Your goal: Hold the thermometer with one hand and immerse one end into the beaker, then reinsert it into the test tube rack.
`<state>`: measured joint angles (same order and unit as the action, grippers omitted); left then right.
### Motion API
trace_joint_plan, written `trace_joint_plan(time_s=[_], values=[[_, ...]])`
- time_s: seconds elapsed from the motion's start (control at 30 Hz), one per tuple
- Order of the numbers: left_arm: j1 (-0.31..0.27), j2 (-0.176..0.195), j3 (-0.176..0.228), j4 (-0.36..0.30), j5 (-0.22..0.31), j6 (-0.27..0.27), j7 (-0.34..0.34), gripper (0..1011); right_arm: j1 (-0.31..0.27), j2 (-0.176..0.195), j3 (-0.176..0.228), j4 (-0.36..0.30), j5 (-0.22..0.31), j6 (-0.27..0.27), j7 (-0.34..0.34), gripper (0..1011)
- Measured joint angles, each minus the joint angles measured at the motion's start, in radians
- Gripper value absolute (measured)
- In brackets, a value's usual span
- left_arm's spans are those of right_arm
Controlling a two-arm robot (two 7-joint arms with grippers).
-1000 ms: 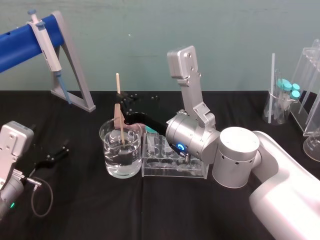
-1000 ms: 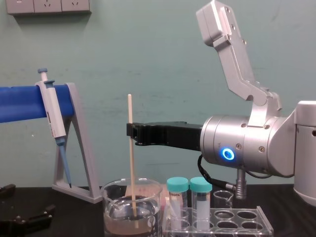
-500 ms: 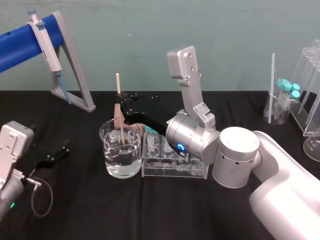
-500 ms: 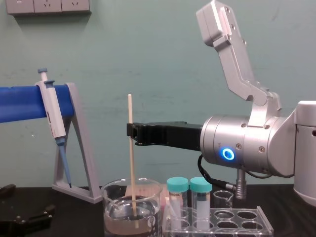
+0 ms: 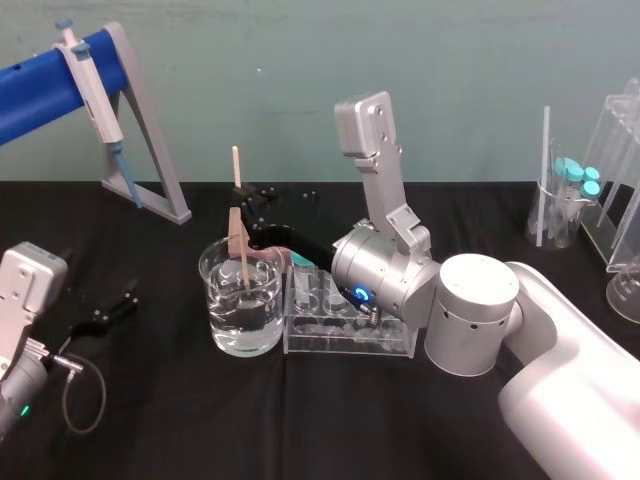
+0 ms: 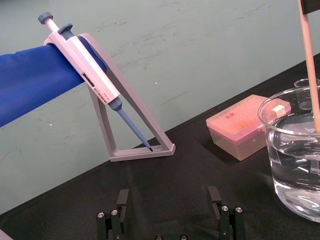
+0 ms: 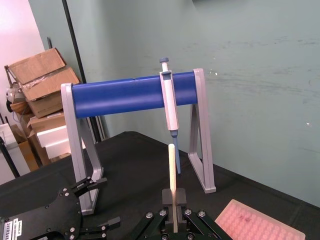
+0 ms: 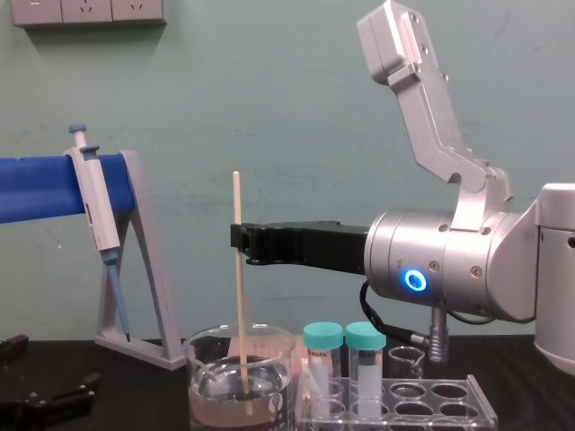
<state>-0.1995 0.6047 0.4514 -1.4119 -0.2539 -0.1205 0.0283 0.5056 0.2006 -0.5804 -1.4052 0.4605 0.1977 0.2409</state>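
Step in hand: the dip itself, as I judge it; the return to the rack is not yet begun.
Right pincer point(image 8: 238, 242): closed on the thermometer point(image 8: 240, 296), gripping it on its upper part, with a short length standing above the fingers. The arm reaches in level from the right, passing over the rack.
Thermometer: upright, with its lower end under the liquid inside the beaker point(image 5: 222, 320). Whether the tip touches the glass bottom I cannot tell.
Beaker: mid-table point(image 5: 300, 420), a little toward the left edge, and partly filled with clear liquid.
Test tube rack point(image 5: 350, 342): just beside the beaker on its right; I cannot tell whether they touch. Two teal-capped tubes point(image 8: 323, 337) stand at the beaker end, and the holes farther right look free.
Relation that matters: the rod's long axis is vertical and the rack lies to the right of it, back toward the holding arm's wrist. The next move likely calls for a straight lift until the tip clears the rim, a short shift right, then a straight lowering into a free hole.
Left pincer point(image 6: 168, 197): open and empty, low near the table's left edge, well apart from the beaker.
Risk: a sideways move made too early could knock the rod against the rim.
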Motion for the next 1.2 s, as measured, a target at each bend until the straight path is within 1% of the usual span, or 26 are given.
trace_joint_plan(time_s=[1.2], values=[[0.0, 0.0, 0.0, 0.0, 0.0, 0.0, 0.0, 1004, 0.0, 0.0, 0.0, 0.0, 0.0, 0.0, 0.0, 43]])
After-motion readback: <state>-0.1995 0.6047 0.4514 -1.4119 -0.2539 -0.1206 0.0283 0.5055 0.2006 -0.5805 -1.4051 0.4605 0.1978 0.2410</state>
